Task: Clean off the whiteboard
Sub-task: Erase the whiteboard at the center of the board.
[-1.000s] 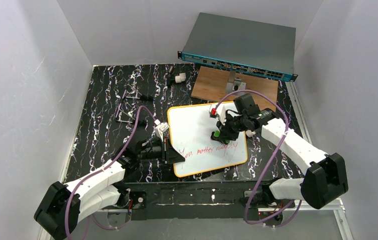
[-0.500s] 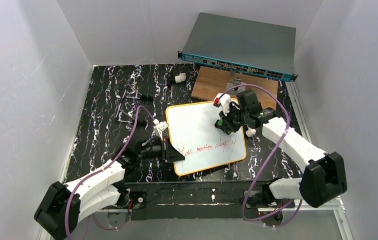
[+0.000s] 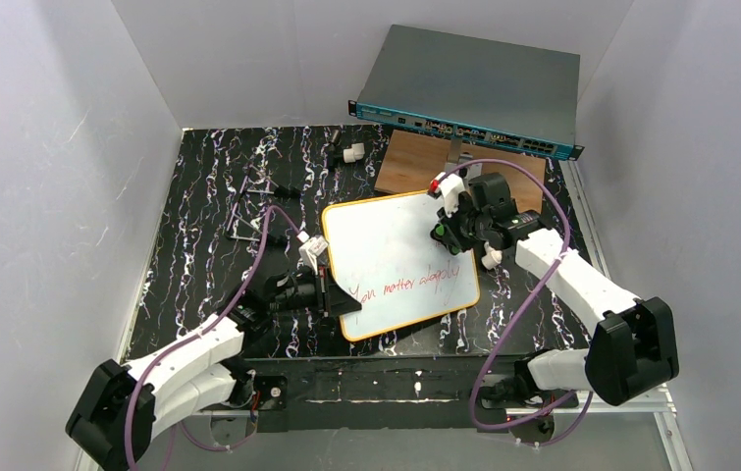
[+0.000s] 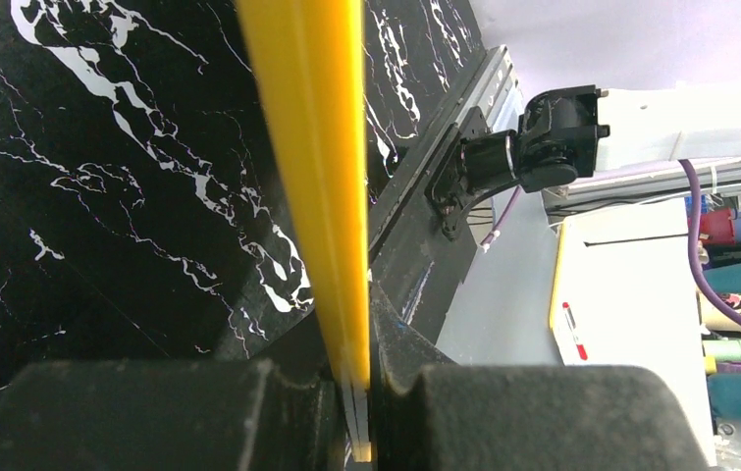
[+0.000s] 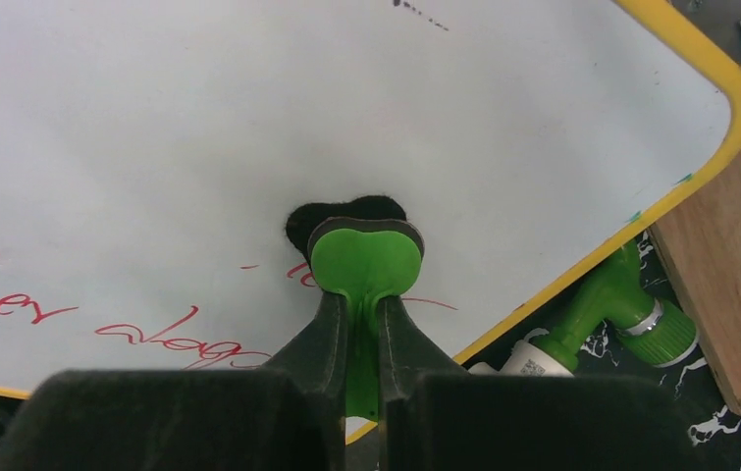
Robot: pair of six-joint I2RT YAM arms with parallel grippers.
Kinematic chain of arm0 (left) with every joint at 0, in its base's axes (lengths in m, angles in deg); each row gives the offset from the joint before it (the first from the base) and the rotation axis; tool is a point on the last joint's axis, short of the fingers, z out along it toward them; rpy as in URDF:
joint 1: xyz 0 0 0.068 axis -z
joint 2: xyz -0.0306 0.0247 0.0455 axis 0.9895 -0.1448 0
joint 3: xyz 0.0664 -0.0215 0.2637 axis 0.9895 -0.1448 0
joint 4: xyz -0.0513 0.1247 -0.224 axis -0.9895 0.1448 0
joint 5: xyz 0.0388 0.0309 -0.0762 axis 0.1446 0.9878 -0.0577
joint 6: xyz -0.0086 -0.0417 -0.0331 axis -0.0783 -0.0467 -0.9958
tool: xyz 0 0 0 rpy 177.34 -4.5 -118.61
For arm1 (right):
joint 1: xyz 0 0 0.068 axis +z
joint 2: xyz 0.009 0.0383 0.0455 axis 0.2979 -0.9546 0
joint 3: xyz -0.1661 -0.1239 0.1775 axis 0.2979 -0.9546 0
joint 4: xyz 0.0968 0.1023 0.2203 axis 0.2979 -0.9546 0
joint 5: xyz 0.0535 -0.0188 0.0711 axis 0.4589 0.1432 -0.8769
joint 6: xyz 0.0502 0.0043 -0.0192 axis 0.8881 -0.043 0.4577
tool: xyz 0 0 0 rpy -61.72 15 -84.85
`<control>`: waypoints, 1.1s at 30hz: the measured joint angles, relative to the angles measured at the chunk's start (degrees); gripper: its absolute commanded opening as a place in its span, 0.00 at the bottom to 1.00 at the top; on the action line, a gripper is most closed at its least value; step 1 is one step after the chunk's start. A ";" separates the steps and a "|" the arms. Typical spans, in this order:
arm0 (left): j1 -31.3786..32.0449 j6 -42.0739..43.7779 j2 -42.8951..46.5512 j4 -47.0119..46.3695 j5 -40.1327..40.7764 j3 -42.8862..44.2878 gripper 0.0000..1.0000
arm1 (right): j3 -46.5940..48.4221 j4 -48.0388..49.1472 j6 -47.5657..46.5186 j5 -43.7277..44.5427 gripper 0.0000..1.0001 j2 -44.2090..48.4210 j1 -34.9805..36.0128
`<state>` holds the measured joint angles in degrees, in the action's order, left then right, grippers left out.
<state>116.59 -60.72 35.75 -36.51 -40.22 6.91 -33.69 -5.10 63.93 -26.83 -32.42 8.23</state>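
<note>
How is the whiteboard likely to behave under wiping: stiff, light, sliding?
Probably stiff: the whiteboard looks flat though the left gripper pinches only one edge. Likely light, given its thin rim. It might slide on the table under the eraser.

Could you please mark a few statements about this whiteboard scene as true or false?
1. The right tool is shut on a green eraser held against the whiteboard. True.
2. The whiteboard is wiped fully clean. False: red writing shows along its near part.
3. The left tool hangs open above the table. False: it is shut on the whiteboard's yellow rim.
4. A wooden board lies just beyond the whiteboard's far right corner. True.
</note>
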 measured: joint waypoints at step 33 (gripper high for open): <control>0.09 -8.74 -5.35 -10.19 -0.28 -2.43 0.00 | 8.13 0.09 8.72 -1.64 0.01 -7.74 8.52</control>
<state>116.68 -69.46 30.39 -46.70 -40.50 4.49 -25.56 -5.01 72.66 -28.47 -40.15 16.75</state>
